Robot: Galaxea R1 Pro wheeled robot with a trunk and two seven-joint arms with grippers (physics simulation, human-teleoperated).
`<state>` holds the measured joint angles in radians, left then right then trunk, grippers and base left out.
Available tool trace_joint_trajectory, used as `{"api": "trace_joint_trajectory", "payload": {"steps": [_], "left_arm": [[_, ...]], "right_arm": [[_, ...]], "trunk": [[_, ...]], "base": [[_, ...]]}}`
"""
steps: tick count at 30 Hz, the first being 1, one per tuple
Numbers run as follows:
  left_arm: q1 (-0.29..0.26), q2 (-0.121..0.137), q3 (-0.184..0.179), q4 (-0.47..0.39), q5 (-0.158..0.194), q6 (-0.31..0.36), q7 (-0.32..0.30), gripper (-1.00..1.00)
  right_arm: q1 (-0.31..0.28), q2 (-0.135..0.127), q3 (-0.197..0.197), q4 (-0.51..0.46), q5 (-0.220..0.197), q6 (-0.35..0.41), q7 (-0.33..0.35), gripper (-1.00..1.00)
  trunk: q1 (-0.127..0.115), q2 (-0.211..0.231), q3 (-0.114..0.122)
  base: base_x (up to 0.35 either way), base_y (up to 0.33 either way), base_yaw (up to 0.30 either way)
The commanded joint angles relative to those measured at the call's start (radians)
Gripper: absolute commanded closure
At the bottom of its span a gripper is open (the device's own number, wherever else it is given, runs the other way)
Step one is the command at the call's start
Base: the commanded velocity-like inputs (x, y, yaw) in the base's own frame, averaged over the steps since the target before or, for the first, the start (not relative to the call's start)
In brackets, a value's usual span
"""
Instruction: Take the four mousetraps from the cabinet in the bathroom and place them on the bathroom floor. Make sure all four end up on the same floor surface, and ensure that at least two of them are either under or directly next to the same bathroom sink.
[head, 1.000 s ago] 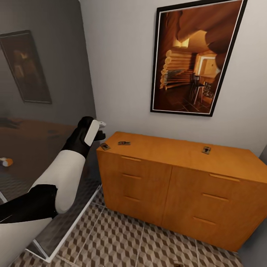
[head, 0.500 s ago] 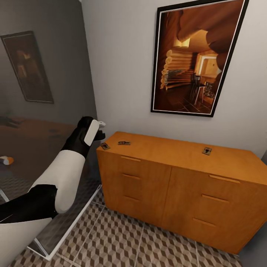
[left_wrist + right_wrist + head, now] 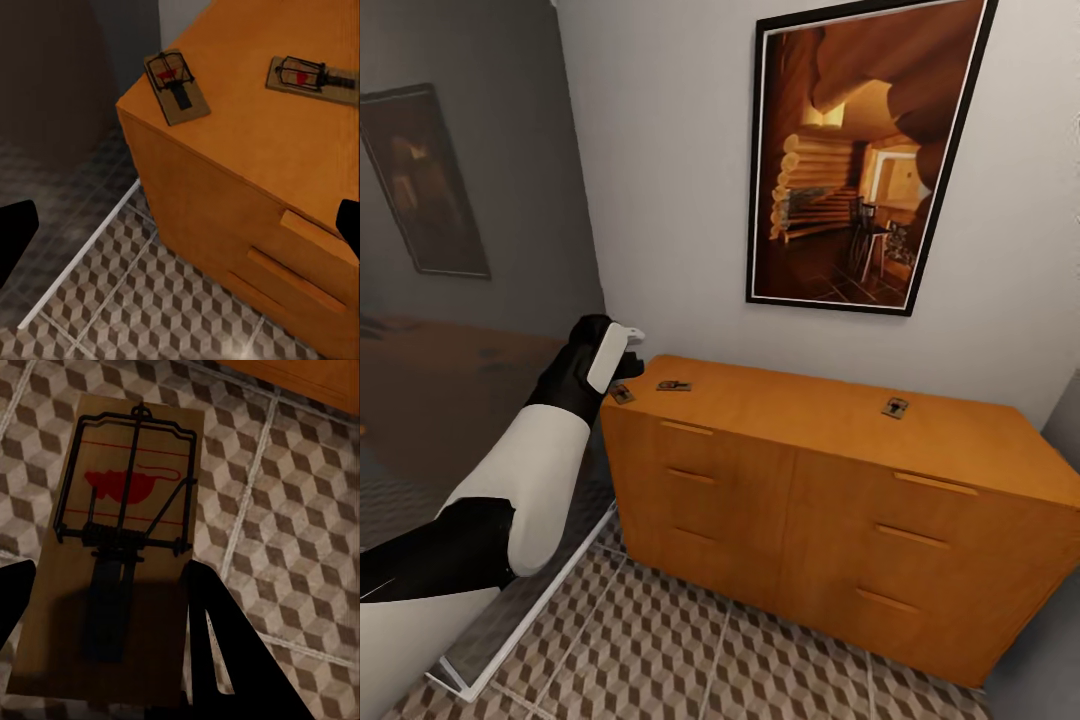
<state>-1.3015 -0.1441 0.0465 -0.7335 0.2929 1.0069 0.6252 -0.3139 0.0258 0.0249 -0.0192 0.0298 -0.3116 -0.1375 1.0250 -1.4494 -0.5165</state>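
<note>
The orange-brown cabinet [image 3: 790, 500] stands against the white wall. Three mousetraps lie on its top: one at the left corner [image 3: 622, 393], one beside it [image 3: 673, 385], one further right [image 3: 894, 407]. My left gripper [image 3: 626, 348] hovers at the cabinet's left end, just above the corner trap. In the left wrist view it [image 3: 182, 229] is open wide, with the corner mousetrap [image 3: 177, 86] and its neighbour [image 3: 311, 77] ahead of it. My right gripper [image 3: 112, 615] is shut on a fourth mousetrap [image 3: 127, 540], held over the cube-patterned bathroom floor [image 3: 300, 547].
A glass shower wall [image 3: 450, 400] with a white floor rail [image 3: 530, 610] stands just left of the cabinet. A large framed picture [image 3: 850, 160] hangs above it. Patterned floor tiles [image 3: 660, 650] run in front of the drawers.
The whole picture has slid left, so the camera has moved. My left gripper now sits closer to the cabinet's left corner and the trap there.
</note>
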Motion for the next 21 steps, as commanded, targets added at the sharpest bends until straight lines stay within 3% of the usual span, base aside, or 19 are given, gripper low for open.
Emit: {"api": "trace_joint_trajectory", "payload": {"steps": [1,12,21], "left_arm": [[-0.001,-0.001,0.003,-0.001,0.011,0.001,0.010,-1.00],[-0.001,-0.002,0.004,-0.001,0.011,0.001,0.010,-1.00],[-0.001,-0.002,0.004,0.002,0.011,0.001,0.009,-1.00]], "right_arm": [[-0.001,0.000,0.003,0.001,-0.001,-0.003,-0.002,1.00],[0.000,-0.001,0.003,0.001,-0.001,-0.002,-0.002,1.00],[-0.001,-0.001,0.003,0.001,0.000,-0.001,-0.003,1.00]], "trunk": [[0.000,-0.001,-0.001],[0.000,-0.001,-0.001],[0.000,-0.001,-0.001]], "base": [[0.000,-0.115,0.111],[0.000,-0.025,0.227],[0.001,-0.009,0.027]]}}
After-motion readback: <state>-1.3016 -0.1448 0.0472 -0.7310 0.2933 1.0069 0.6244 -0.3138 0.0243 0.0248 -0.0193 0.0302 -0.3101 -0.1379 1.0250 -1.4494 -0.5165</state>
